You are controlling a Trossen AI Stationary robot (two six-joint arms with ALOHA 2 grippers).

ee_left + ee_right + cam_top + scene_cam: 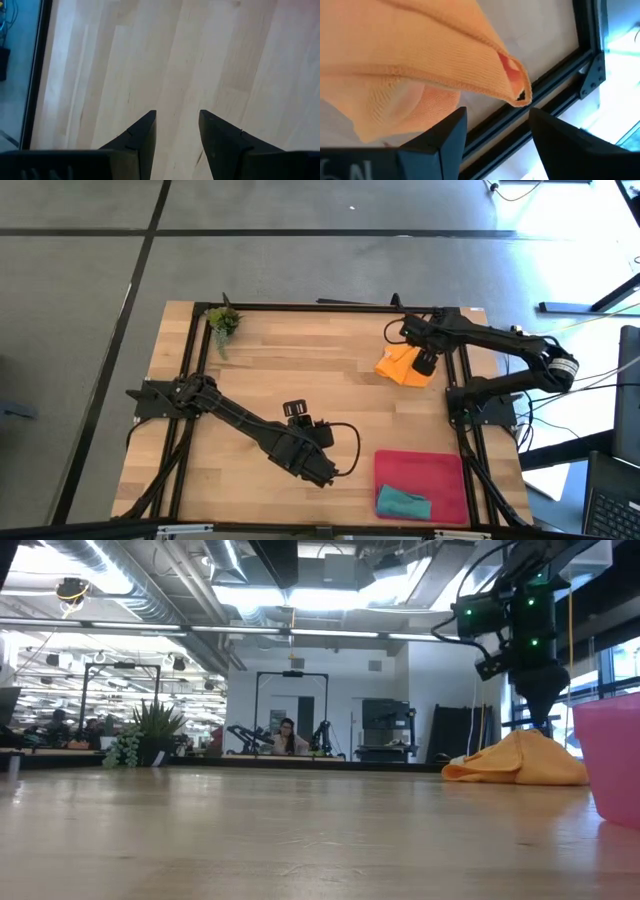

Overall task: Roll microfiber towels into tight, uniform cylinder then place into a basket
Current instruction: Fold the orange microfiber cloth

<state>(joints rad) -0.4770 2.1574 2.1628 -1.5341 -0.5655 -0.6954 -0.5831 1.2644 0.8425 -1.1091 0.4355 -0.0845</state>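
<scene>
The orange towel (400, 366) lies bunched in a loose heap (515, 762) on the wooden table near its far right corner. One folded corner (512, 82) of it is raised. My right gripper (497, 115) is open and points down at that heap from above (545, 718), its fingers on either side of the raised corner. The teal towel (403, 503) lies rolled up in the near part of the red-pink basket (435, 465) at the near right. My left gripper (177, 115) is open over bare wood at the table's middle (294, 411). My right gripper's fingertips (455, 122) stand right at the raised folded corner (512, 82) of the orange towel, coming from above and slanting down. Whether they touch the cloth I cannot tell. The towel rests on the table.
A small green plant sprig (222, 320) sits at the far left corner. A black metal frame (555, 80) runs around the table's edge, close behind the orange towel. The basket's wall (612, 755) stands at the near right. Bare wood lies between the two arms.
</scene>
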